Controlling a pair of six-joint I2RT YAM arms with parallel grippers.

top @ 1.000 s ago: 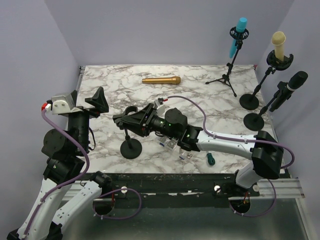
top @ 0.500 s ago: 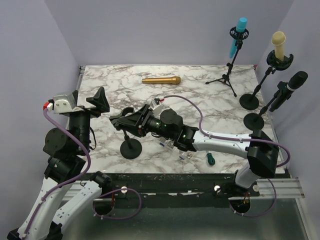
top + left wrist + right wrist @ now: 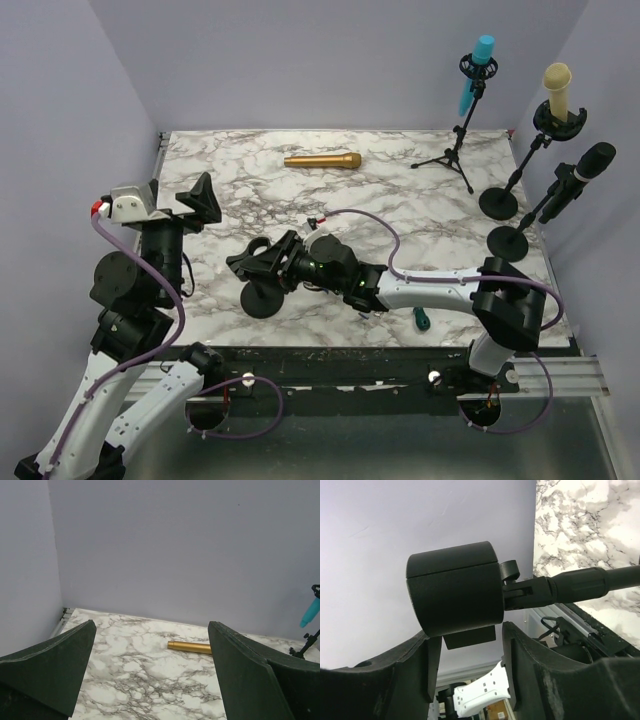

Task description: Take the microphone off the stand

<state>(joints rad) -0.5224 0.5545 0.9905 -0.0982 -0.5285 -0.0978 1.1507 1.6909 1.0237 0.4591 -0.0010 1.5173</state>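
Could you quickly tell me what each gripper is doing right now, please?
Left gripper: open, holding nothing.
Right gripper: jaws partly closed around the clip of the black stand; whether they actually grip it cannot be told.

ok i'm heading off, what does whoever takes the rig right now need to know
Left gripper: open, empty, raised at the table's left.
Right gripper: jaws part closed either side of the black holder on the near stand; grip unclear.
Gold microphone lies loose on the table, far middle. Blue microphone, cream microphone and black microphone sit in stands at the right.
Done: none of those three is out.
Left: check whether the near holder carries a microphone, not visible, then lift one free.
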